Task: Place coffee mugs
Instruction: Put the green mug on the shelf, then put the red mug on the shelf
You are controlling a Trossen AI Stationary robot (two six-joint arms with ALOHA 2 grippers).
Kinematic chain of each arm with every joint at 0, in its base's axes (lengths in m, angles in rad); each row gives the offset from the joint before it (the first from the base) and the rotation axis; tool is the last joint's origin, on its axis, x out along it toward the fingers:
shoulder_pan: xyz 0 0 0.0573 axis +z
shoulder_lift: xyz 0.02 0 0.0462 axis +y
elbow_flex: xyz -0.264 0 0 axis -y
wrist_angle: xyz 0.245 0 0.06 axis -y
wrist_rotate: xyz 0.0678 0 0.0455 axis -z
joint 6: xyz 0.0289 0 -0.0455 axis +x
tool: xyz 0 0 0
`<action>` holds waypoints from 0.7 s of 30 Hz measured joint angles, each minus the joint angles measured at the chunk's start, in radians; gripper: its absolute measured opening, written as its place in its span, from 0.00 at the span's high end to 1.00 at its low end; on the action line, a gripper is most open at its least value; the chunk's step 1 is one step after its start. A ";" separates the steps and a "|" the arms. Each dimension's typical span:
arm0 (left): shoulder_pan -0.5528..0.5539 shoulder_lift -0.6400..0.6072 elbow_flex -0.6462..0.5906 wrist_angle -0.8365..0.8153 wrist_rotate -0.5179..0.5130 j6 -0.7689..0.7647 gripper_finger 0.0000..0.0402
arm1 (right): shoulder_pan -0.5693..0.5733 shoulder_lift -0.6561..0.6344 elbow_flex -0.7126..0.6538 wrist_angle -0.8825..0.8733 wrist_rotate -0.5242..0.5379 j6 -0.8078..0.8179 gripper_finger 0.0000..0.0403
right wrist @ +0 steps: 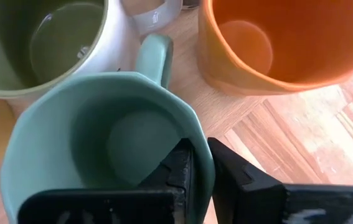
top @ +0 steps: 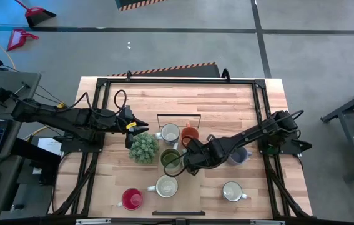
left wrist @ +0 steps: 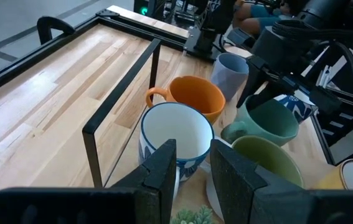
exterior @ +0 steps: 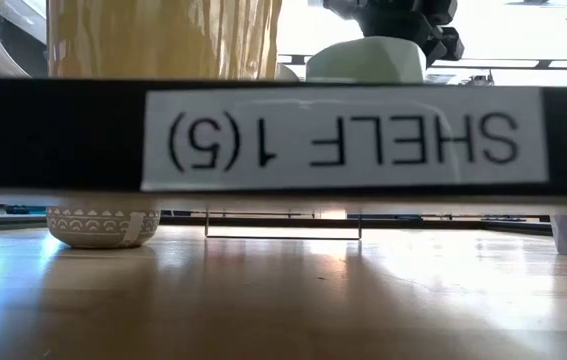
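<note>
Wooden planks make up the table (top: 226, 103), fenced by a dark frame, and the action sits near its middle. At the right gripper (right wrist: 200, 167) the fingers straddle the wall of the teal green mug (right wrist: 101, 137), one inside the cup and one outside, though they look to be loosening and whether the rim is truly pinched I cannot tell. That mug stands just beside the olive green mug (right wrist: 45, 43) and the orange mug (right wrist: 288, 37), its handle pointing between them and away from the wrist. Outward, the high view shows this cluster beside a thin black rack (top: 178, 119), with a blue-grey mug (top: 239, 156) under the right arm, cream mugs (top: 166, 185) and a red mug (top: 132, 199) nearer the front edge. The left gripper (left wrist: 192, 165) waits with fingers parted over the potted plant (top: 143, 148), facing a patterned white mug (left wrist: 176, 134). The right arm is clearly the nearer to the teal mug, so any next lift would be straight up off the rim.
</note>
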 joint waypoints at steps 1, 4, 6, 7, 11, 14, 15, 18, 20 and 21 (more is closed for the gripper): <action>0.000 0.000 0.000 0.000 0.000 0.000 0.78 | 0.000 0.000 0.000 0.000 0.003 0.000 0.92; 0.000 0.000 0.000 0.000 0.000 0.000 0.78 | 0.000 0.000 0.000 0.000 0.019 -0.001 0.88; 0.000 0.000 0.000 0.000 0.000 0.000 0.78 | 0.000 0.000 0.000 0.000 0.024 0.001 0.84; 0.000 0.000 0.000 0.000 0.000 0.000 0.78 | 0.000 0.000 0.000 0.000 0.024 0.001 0.83; 0.000 0.000 0.000 0.000 0.000 0.000 0.78 | 0.000 0.000 0.000 0.000 0.025 0.001 0.80; 0.000 0.000 0.000 0.000 0.000 0.000 0.78 | 0.000 0.000 0.000 0.000 0.025 0.000 0.78; 0.000 0.000 0.000 0.000 0.000 0.000 0.78 | 0.000 0.000 0.000 0.000 0.025 -0.001 0.78; 0.000 0.000 0.000 0.000 0.000 0.000 0.78 | 0.000 0.000 0.000 0.000 0.025 -0.007 0.78; 0.000 0.000 0.000 0.000 0.000 0.000 0.78 | -0.004 0.000 0.006 -0.007 0.032 -0.022 0.78; 0.000 0.000 0.000 0.000 0.000 0.000 0.78 | -0.007 0.000 0.015 -0.014 0.032 -0.027 0.78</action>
